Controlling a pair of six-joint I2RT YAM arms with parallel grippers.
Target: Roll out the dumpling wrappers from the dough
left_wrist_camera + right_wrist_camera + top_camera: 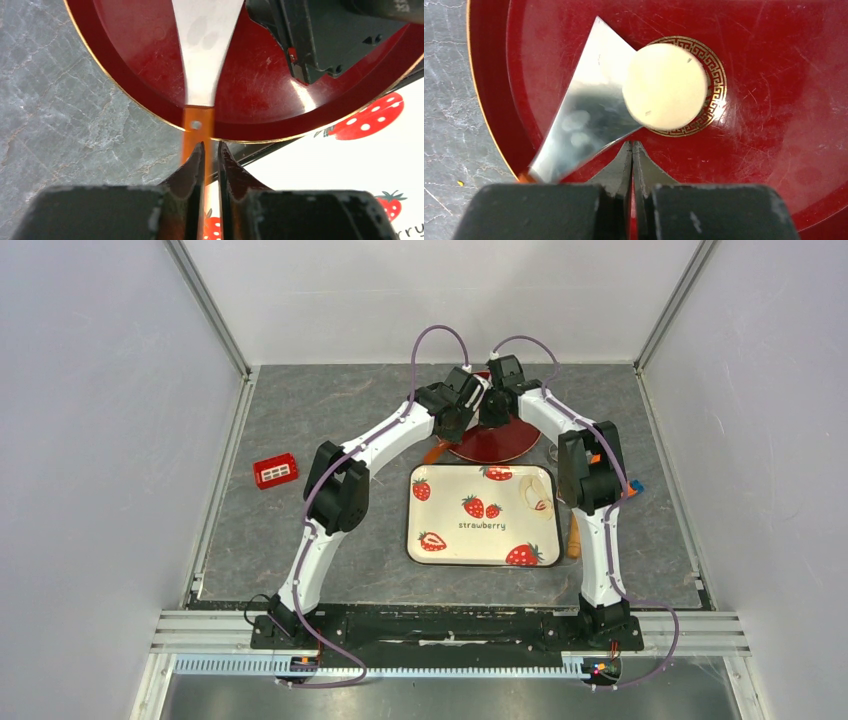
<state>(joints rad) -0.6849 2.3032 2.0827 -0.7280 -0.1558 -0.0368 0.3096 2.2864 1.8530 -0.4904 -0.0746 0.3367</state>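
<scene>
- Leftward, the spatula (202, 50) lies with its orange handle below the left gripper (211, 152), and its long axis runs straight ahead over the red plate (130, 60).
- At mid-plate, the dumpling wrapper (665, 86) is laid flat, its left edge overlapping the blade's corner.
- Rightward, the right gripper (632, 150) is seen closed and empty; the wrapper lies just ahead of its tips and slightly to the right.

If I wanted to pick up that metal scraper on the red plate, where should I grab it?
By the orange handle, coming from outside the rim of the plate. It juts past the rim, whereas the thin blade lies flat on the plate with the wrapper partly on it, leaving little to pinch.
</scene>
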